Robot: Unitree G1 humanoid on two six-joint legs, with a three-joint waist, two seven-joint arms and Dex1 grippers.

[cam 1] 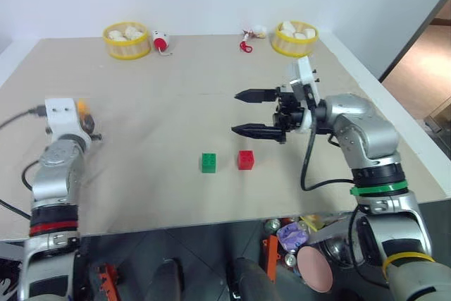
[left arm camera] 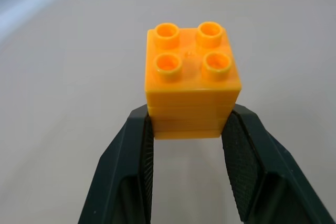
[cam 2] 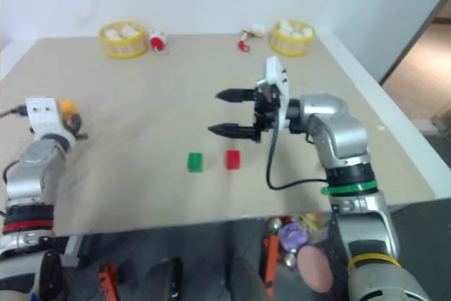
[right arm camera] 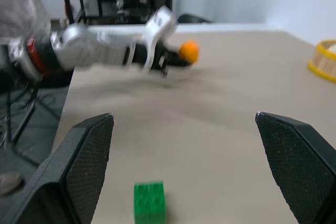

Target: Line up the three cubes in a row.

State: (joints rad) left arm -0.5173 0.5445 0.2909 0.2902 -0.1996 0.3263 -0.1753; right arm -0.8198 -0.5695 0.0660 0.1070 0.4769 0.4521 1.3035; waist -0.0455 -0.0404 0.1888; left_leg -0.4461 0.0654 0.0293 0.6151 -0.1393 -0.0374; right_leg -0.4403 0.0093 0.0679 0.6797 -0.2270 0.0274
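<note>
The green cube point(cam 1: 208, 163) and red cube point(cam 1: 245, 159) already sit side by side near the tabletop's front edge, while the left gripper point(left arm camera: 186, 129) pinches the orange cube point(left arm camera: 190, 81) near the left edge and the right gripper point(cam 1: 256, 112) hovers wide open, so that last cube has yet to join them.

Head pair overlooks table point(cam 1: 141, 174); wrist views close, low.

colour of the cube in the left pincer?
Orange-yellow. The cube is clamped in the left pincer; clearest in the left wrist view.
</note>
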